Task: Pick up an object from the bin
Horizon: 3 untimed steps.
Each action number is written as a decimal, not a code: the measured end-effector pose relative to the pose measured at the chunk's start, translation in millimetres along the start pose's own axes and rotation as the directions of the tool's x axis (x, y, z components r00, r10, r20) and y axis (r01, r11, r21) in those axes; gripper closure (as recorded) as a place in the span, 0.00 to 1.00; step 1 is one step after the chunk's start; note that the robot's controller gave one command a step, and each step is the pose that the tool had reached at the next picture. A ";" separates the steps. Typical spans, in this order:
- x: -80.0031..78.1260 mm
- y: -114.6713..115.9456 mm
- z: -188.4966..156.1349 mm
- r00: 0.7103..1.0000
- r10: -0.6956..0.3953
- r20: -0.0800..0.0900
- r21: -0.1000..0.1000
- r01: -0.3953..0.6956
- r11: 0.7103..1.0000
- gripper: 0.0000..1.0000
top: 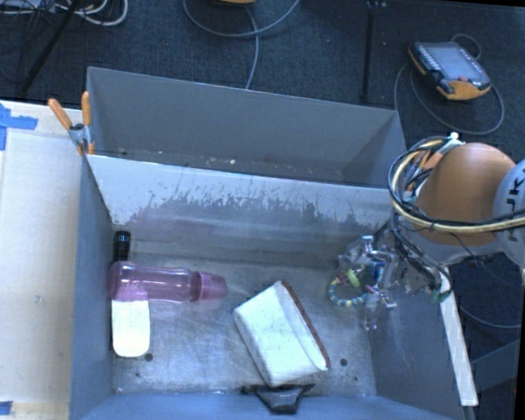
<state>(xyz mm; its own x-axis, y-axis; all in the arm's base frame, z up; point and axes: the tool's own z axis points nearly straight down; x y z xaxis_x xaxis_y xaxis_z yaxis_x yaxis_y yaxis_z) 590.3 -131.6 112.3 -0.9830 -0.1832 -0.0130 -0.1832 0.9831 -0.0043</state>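
Note:
My gripper (368, 289) hangs low at the right side of the bin, close to the right wall, over a colourful beaded ring. The ring shows right at its fingers. The next nearest thing is a white rectangular block with a brown edge (278, 335), lying tilted on the floor to the gripper's lower left and apart from it. A black flat piece (279, 397) lies at the front wall just below that block.
On the left lie a pink translucent bottle (163, 284) on its side, a white tube (129, 326) under it and a small black cap (122, 242) above it. The arm with its orange cover and cables leans over the bin's right rim.

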 end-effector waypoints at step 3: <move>-0.8 2.8 11.5 1.000 -0.022 -0.013 -0.005 0.022 1.000 0.00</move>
<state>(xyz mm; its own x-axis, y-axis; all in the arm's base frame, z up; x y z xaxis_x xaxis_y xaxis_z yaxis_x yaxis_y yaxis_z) 590.7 -128.7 100.8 -0.9788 -0.2050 -0.0004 -0.2050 0.9788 0.0007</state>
